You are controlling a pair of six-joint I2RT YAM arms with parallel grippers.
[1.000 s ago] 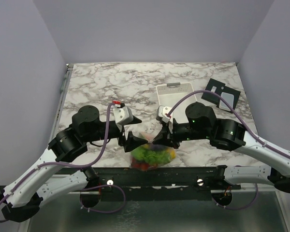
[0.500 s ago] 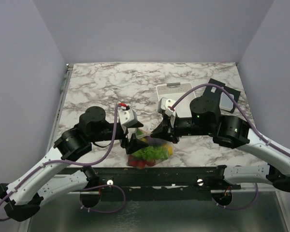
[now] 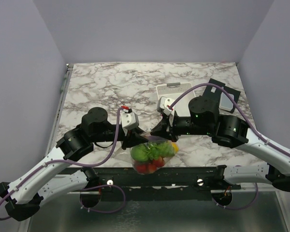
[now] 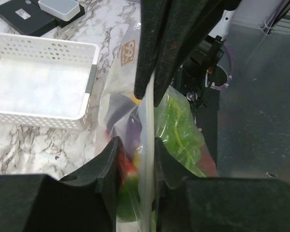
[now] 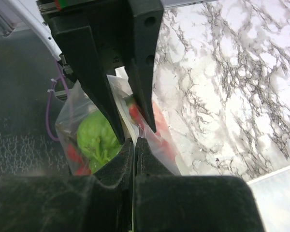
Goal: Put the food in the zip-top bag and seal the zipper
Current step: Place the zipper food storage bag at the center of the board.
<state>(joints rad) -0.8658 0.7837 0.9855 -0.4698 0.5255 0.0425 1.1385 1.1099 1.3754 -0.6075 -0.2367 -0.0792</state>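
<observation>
We are judging the loading done and the sealing step in hand: the small colourful toy fruits and vegetables are sitting inside the clear, crinkly, thin plastic zip-top bag, which is hanging beneath and between the two tools; whether its bottom is touching the marble-patterned desk we cannot tell. The right tool is clamping shut on the bag's mouth edge, its black fingers pressed flat together on the film. The left tool is straddling the same edge just beside it, its fingers standing a little apart, with the thin clear press-seal strip running between them and not visibly pinched. The next move is calling for that left tool to be closing fully on the strip and sliding away from the right tool along the mouth, while the right one is letting go, so the two tracks are pressing together. The film is slack, glossy and wrinkled, so it is likely to be bunching or slipping. Through it we are seeing lumpy bright green pieces, a smooth dark purple eggplant and red bits. A white perforated rectangular plastic basket is lying on the desk beyond the left tool.
</observation>
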